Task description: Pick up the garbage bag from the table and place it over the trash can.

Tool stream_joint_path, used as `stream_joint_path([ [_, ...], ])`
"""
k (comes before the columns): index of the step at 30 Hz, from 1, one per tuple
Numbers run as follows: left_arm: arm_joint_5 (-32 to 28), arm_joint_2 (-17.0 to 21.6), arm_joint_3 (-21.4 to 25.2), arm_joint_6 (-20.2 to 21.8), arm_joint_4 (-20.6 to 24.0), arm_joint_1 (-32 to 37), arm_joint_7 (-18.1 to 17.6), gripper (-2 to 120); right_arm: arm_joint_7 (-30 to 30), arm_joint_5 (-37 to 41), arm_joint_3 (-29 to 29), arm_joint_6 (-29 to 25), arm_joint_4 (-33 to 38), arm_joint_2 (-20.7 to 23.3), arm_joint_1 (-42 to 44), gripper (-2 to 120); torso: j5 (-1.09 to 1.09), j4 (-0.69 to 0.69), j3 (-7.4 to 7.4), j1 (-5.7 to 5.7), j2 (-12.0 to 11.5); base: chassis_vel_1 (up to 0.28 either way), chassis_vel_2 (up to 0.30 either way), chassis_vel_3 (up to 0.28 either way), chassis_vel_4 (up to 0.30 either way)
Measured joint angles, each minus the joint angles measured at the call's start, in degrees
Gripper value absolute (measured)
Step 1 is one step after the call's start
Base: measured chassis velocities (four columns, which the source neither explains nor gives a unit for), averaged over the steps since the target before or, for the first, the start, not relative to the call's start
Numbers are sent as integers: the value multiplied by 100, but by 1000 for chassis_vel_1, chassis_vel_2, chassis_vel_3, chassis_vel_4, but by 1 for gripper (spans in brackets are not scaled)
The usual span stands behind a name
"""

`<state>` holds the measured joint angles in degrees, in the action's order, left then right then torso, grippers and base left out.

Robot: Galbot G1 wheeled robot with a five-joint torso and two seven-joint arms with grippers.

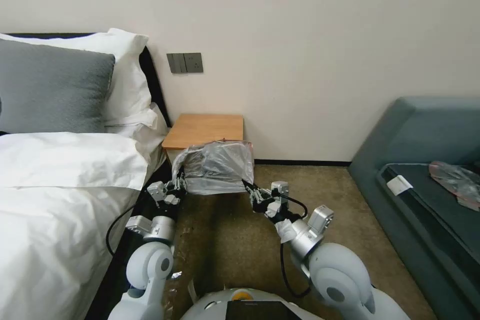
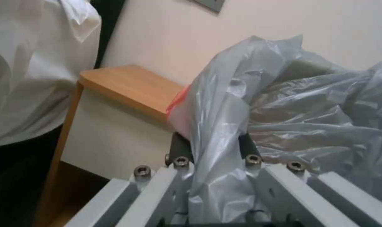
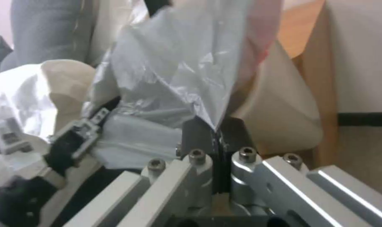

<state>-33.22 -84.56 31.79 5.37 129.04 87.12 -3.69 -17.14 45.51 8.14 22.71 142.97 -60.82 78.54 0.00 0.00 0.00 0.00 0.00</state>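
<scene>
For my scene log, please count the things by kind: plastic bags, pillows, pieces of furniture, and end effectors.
Plastic bags: 2, the garbage bag and a pinkish bag
Pillows: 2, grey and white
Furniture: 3, bed, table, sofa
End effectors: 2, left and right
Total: 9

looks like a bedroom, hotel-room kind of vibe. there's a bed (image 1: 60,200) made up with white sheets, white pillows (image 1: 125,75) and a grey cushion (image 1: 50,87) stacked at the headboard end. right beside the bed sits a small wooden nightstand (image 1: 205,129) against a plain cream wall, with a wall switch and socket plate (image 1: 185,62) just above it. on the far side of the nightstand from the bed there's a grey-blue sofa (image 1: 425,150), and brownish carpet (image 1: 300,190) covers the floor between them.
</scene>
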Motion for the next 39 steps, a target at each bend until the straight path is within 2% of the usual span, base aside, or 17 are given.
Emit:
stream_joint_path([
  [9,-286,14,9,176,98,27,-80,5,125,-191,256,-117,-77,37,177,0,0,1,0,0,0,0,0,0,0],
  [22,-382,5,11,249,95,8,-151,5,323,-513,261,-193,8,-28,200,0,0,0,0,0,0,0,0,0,0],
  [36,-672,55,48,363,194,4,-258,5,532,-1000,362,-272,-295,-76,359,0,0,0,0,0,0,0,0,0,0],
  [37,-659,58,78,359,182,3,-293,5,537,-1053,395,-276,-292,-77,384,2,-2,-2,0,0,0,0,0,0,0],
  [38,-647,69,100,354,166,-4,-311,5,583,-1117,405,-276,-260,-75,420,6,2,3,0,0,0,0,0,0,0],
  [39,-643,88,88,355,132,-15,-313,5,707,-1256,401,-277,-192,-60,506,12,-1,0,0,0,0,0,0,0,0],
])
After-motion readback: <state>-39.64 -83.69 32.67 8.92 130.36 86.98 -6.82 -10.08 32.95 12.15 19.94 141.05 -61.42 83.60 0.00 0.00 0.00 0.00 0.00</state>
